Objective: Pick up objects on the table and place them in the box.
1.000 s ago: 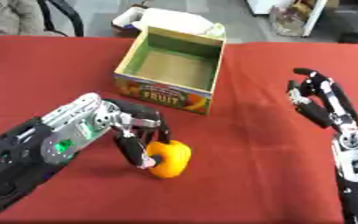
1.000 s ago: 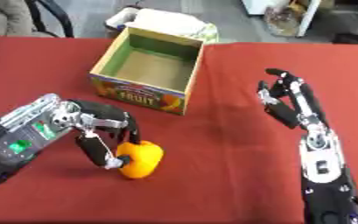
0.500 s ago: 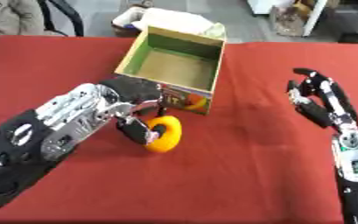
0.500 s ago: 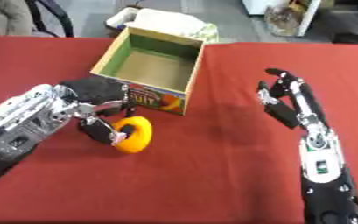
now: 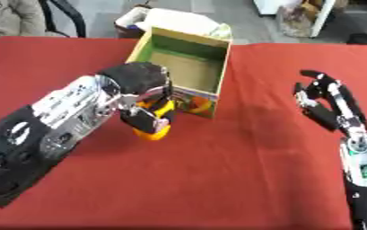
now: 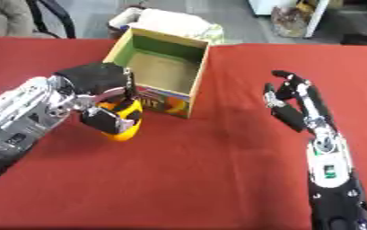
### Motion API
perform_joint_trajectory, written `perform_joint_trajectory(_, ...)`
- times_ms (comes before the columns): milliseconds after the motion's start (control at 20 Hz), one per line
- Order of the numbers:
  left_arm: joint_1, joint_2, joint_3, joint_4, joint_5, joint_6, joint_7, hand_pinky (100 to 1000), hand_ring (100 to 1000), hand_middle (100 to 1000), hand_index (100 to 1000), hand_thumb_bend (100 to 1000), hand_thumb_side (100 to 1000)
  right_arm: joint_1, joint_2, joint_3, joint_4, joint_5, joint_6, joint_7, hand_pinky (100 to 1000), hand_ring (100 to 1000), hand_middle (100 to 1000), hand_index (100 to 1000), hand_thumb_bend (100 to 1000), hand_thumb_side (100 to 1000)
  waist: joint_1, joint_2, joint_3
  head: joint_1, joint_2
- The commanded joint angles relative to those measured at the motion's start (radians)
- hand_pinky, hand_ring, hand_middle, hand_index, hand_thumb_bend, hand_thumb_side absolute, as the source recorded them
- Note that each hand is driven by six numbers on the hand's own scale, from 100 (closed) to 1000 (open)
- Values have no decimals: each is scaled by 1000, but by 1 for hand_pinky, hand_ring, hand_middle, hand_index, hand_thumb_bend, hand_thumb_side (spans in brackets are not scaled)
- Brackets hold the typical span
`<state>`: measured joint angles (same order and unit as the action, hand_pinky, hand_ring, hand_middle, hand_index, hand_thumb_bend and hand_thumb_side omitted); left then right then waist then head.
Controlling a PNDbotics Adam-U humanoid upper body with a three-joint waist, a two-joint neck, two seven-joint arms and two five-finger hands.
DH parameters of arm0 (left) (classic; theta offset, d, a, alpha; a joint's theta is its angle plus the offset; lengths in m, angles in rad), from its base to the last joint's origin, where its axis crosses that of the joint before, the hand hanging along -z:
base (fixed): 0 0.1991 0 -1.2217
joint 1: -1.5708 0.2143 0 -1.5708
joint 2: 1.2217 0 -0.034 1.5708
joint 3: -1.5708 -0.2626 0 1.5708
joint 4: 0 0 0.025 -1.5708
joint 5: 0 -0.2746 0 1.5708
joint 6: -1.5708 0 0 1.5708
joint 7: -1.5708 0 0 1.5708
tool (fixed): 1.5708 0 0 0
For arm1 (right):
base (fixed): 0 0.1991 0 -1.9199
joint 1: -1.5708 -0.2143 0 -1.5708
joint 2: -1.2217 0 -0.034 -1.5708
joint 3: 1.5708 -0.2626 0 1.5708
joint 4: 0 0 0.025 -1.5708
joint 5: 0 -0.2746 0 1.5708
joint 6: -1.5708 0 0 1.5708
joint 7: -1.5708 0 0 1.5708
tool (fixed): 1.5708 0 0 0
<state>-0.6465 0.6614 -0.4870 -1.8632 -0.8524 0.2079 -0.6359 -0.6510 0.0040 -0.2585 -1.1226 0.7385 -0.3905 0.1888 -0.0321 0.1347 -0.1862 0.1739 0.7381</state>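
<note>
The left hand (image 5: 139, 85) had its fingers wrapped round the orange fruit (image 5: 156, 122), held right at the box (image 5: 188, 68) near wall, probably ready to lift in, while the right hand (image 6: 294, 101) idled open on the right.

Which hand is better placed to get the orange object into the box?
Left. The left hand is already curled round the orange object, right beside the box. The right hand is open and apart, holding nothing.

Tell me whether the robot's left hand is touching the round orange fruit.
Touching. The right eye view shows the left hand with fingers curled round the round orange fruit, beside the cardboard box.
</note>
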Motion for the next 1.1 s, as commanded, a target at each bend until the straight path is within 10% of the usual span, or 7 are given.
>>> perform_joint_trajectory(50,-42,27,44,-25,-23,9,3,332,213,162,251,100,247,-16,-18,1,-11,3,0,1,594,591,397,876,100,660,2,-18,0,-2,1)
perform_joint_trajectory(1100,-314,-157,129,379,-250,-28,247,309,196,148,242,100,252,-25,-5,4,-13,-2,-2,4,594,591,397,876,100,665,-5,-5,-17,1,-27)
